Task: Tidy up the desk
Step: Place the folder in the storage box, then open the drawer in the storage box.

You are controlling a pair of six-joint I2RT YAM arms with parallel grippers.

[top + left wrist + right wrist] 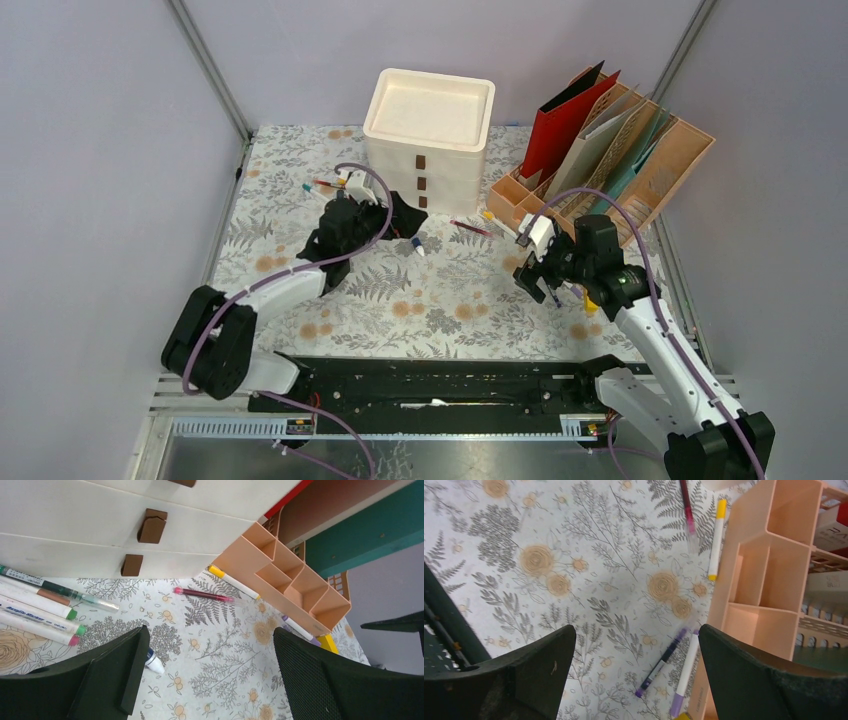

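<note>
Fern-print desk, left hand wide open, empty, near markers, right hand wide open, empty, beside organizer

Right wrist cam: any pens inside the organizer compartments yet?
No, the organizer compartments in view are empty; the yellow-capped pen and the purple-capped pen lie on the desk beside it.

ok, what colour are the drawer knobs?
Dark brown knobs on white drawers; the left wrist view shows them best.
</note>
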